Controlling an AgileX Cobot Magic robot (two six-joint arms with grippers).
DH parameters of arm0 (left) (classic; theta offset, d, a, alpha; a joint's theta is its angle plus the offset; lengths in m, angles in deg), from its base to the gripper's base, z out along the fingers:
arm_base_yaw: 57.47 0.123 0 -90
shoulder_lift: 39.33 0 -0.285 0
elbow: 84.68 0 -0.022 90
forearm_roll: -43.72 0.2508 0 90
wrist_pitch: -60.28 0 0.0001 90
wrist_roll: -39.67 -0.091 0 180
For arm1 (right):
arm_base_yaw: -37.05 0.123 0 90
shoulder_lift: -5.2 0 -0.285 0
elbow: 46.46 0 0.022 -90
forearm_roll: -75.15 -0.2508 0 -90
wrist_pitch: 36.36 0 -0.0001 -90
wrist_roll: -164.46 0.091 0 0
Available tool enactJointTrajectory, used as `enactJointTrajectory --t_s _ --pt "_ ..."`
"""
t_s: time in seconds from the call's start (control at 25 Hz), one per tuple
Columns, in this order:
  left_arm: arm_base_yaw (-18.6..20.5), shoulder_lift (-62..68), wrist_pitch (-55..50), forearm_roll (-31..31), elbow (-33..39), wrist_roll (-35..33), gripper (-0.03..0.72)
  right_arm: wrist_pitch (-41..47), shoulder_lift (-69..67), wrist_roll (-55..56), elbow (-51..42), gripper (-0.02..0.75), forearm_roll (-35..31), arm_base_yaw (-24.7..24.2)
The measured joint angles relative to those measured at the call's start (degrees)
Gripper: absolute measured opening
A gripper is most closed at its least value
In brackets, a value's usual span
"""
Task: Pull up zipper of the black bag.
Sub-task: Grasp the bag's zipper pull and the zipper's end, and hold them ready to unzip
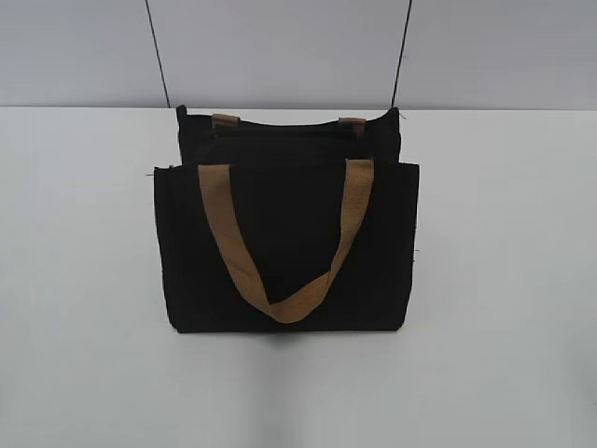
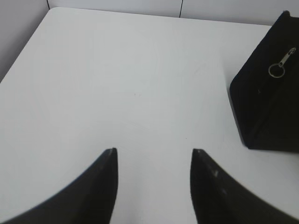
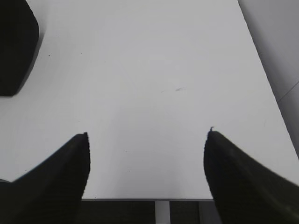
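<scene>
The black bag [image 1: 284, 247] stands upright in the middle of the white table, its tan strap handle [image 1: 280, 238] hanging down the front panel. In the left wrist view the bag's end [image 2: 266, 102] shows at the right edge, with the silvery zipper pull tab and ring [image 2: 280, 65] near its top. In the right wrist view a corner of the bag [image 3: 16, 46] shows at the upper left. My left gripper [image 2: 153, 151] is open and empty over bare table, left of the bag. My right gripper [image 3: 147, 133] is open and empty, right of the bag. Neither gripper shows in the exterior view.
The white table [image 1: 504, 280] spreads to both sides of the bag. Its front edge [image 3: 154, 199] lies just below my right gripper. A grey wall with dark seams [image 1: 280, 47] stands behind the table.
</scene>
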Motion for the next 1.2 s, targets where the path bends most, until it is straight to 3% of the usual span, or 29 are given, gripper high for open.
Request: enactJointTrajectory --t_s 0.32,0.88,1.2 --pt "0.0 0.0 0.0 0.0 0.0 0.0 0.354 0.0 0.0 0.0 0.0 0.575 0.0 0.0" --pt "0.0 0.0 0.0 0.0 0.0 0.0 0.253 0.0 0.0 0.0 0.0 0.575 0.0 0.0" --pt "0.0 0.0 0.86 -0.7 -0.5 0.0 0.24 0.0 0.0 0.0 0.0 0.575 0.0 0.0"
